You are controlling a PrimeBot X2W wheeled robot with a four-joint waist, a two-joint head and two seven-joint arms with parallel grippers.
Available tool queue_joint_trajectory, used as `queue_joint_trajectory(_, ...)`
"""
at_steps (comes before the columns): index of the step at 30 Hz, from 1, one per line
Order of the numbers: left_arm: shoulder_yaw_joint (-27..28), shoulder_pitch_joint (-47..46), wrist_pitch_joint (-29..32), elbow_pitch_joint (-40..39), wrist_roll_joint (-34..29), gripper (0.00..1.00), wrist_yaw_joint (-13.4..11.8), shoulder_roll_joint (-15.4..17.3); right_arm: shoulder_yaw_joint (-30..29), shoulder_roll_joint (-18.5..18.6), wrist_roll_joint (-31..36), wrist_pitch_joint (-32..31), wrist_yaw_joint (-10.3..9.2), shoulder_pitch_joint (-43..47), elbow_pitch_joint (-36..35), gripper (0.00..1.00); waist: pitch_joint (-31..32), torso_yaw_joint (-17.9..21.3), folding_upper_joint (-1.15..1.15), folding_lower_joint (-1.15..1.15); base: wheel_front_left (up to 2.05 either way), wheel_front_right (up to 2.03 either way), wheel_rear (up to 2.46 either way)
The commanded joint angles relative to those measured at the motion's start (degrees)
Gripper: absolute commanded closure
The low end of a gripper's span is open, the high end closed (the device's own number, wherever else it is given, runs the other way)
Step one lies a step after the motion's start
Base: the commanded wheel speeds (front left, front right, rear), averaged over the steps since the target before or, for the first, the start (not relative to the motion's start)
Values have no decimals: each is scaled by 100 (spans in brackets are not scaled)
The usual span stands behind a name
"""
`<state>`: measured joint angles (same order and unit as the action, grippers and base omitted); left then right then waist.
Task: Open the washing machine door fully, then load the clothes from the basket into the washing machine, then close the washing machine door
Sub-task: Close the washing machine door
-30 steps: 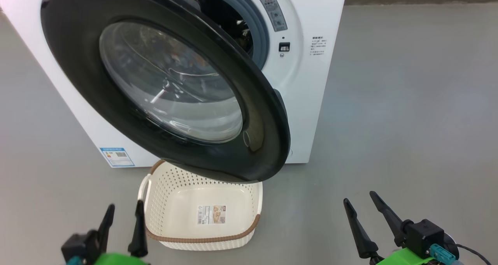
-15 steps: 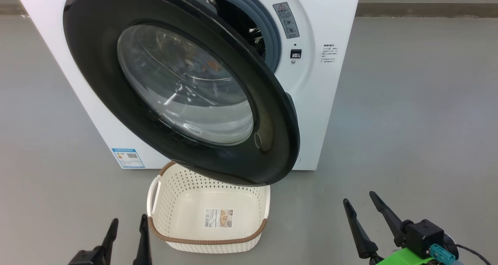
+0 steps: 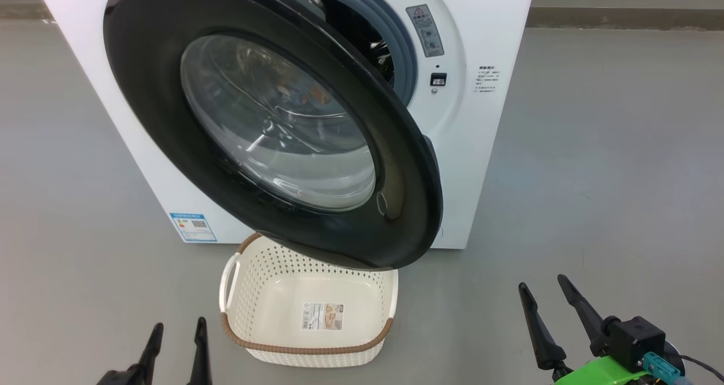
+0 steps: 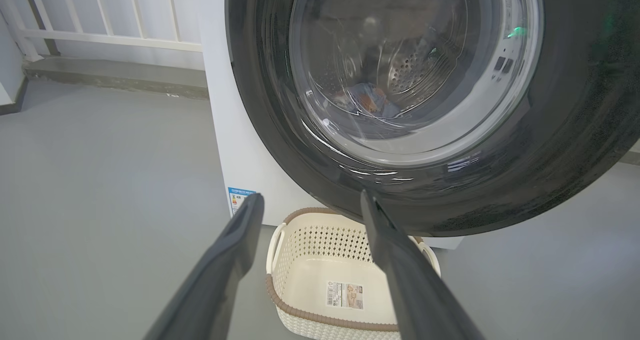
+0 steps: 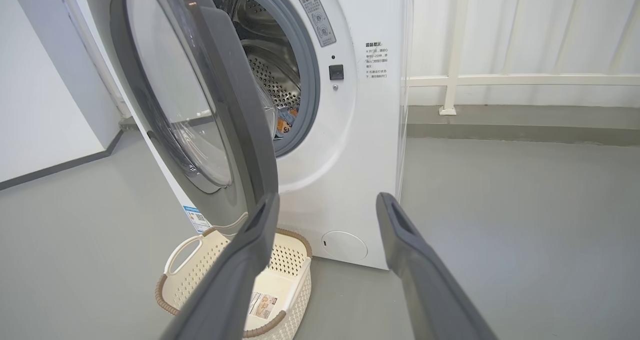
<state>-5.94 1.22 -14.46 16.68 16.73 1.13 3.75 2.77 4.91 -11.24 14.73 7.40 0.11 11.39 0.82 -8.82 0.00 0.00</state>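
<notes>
The white washing machine (image 3: 481, 147) stands on the floor with its glossy black washing machine door (image 3: 169, 119) swung partly out, the free edge towards the right. Through the door glass, blue and orange clothes (image 4: 367, 100) lie in the steel drum, and the clothes (image 5: 285, 120) also show through the gap. The cream basket (image 3: 305, 348) sits empty under the door's lower edge, its label showing. My left gripper (image 3: 177, 340) is open just left of the basket. My right gripper (image 3: 543, 284) is open over the floor well to the basket's right.
Bare grey floor (image 3: 594, 176) spreads to the right of the machine. A white railing (image 5: 500, 80) on a low kerb runs behind it, and a white wall (image 5: 40, 105) lies to the left. The door overhangs the basket's far end.
The head view has shifted, so the machine and basket sit further right in the picture. My left gripper shows lower at the bottom edge. Both grippers stay open; the door angle looks unchanged.
</notes>
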Motion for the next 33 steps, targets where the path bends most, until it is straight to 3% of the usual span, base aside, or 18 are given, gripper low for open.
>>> queue_joint_trajectory(1, 215, -71, -53, -148, -54, 0, 29, 64, 92, -6, -40, 27, 9, -83, -106, 0, -6, -24, 0, 0, 0, 0, 0)
queue_joint_trajectory(7, 258, -73, -53, -128, -80, 0, 63, 37, -60, -20, -30, 27, 9, -94, -31, 0, -7, -93, 0, 0, 0, 0, 0)
queue_joint_trajectory(8, 262, -69, -53, -124, -80, 0, 67, 31, -83, -27, -42, 27, 9, -97, -10, 13, -6, -101, 0, 0, 0, 0, 0)
queue_joint_trajectory(9, 268, -65, -53, -119, -78, 0, 70, 26, -117, -35, -57, 27, 9, -103, 6, 72, -5, -106, 0, 0, 0, 0, 0)
queue_joint_trajectory(10, 275, -63, -53, -115, -76, 0, 71, 20, -161, -46, -80, 27, 9, -107, 26, 100, -6, -112, 0, 0, 0, 0, 0)
queue_joint_trajectory(33, 300, -51, -53, -111, -75, 0, 115, -60, -296, -45, -147, 27, 9, -553, 87, 100, -78, -285, 0, 0, 0, 0, 0)
